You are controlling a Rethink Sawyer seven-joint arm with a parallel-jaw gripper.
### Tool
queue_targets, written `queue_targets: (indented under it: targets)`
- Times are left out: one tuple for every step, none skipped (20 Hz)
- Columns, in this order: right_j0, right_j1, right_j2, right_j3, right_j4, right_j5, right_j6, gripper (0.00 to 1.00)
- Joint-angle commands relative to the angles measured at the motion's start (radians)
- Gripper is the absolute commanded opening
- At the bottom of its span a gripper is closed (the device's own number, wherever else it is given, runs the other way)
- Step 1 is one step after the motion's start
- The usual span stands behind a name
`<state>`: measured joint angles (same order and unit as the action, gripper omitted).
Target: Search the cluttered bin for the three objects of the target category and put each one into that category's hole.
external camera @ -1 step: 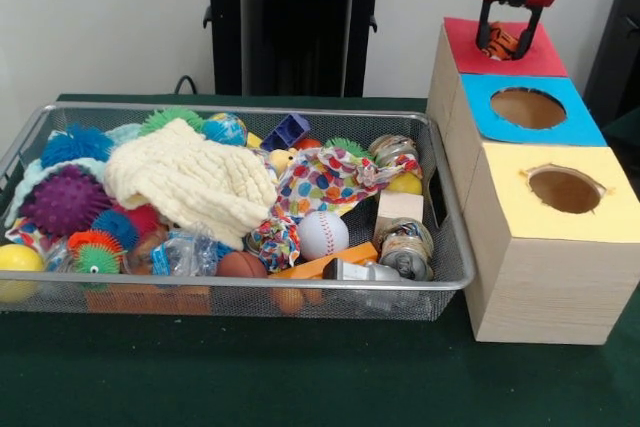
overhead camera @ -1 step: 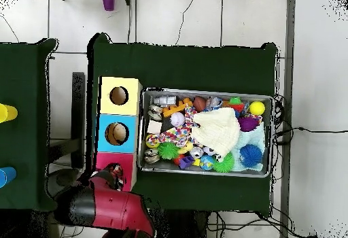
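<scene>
While the gripper [external camera @ -1 step: 508, 39] hangs over the red box [external camera @ -1 step: 465, 42] at upper right of the front view, its fingers pinch a small orange striped toy [external camera @ -1 step: 499, 42], so this looks like the drop step; next, release squarely above the hole. The toy's long axis seems slanted, though its facing is unclear.

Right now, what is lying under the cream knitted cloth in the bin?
Around the cream knitted cloth a purple spiky ball, blue spiky ball and plastic bottle show. What lies beneath its middle is covered.
</scene>
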<state>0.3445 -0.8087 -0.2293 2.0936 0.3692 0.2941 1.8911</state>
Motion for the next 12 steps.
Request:
queue_targets:
  targets:
    - [0.0, -0.174, -0.136, -0.05, -0.052, 0.272, 0.196, 1.0]
    - [-0.036, -0.184, -0.092, -0.022, -0.037, 0.241, 0.175, 1.0]
    - [-0.045, -0.181, -0.083, -0.016, -0.035, 0.229, 0.17, 1.0]
    - [-0.053, -0.179, -0.075, -0.01, -0.034, 0.217, 0.166, 1.0]
    - [-0.047, -0.172, -0.083, -0.009, -0.037, 0.204, 0.168, 1.0]
    - [-0.061, -0.17, -0.068, 0.004, -0.032, 0.182, 0.16, 1.0]
    - [-0.075, -0.167, -0.053, 0.016, -0.027, 0.16, 0.151, 1.0]
    - [-0.086, -0.164, -0.041, 0.024, -0.026, 0.146, 0.143, 1.0]
    - [-0.101, -0.158, -0.028, 0.032, -0.026, 0.127, 0.134, 1.0]
    - [-0.125, -0.156, -0.002, 0.05, -0.022, 0.096, 0.121, 1.0]
    - [-0.157, -0.149, 0.03, 0.068, -0.019, 0.059, 0.106, 1.0]
    - [-0.192, -0.14, 0.067, 0.088, -0.019, 0.019, 0.092, 1.0]
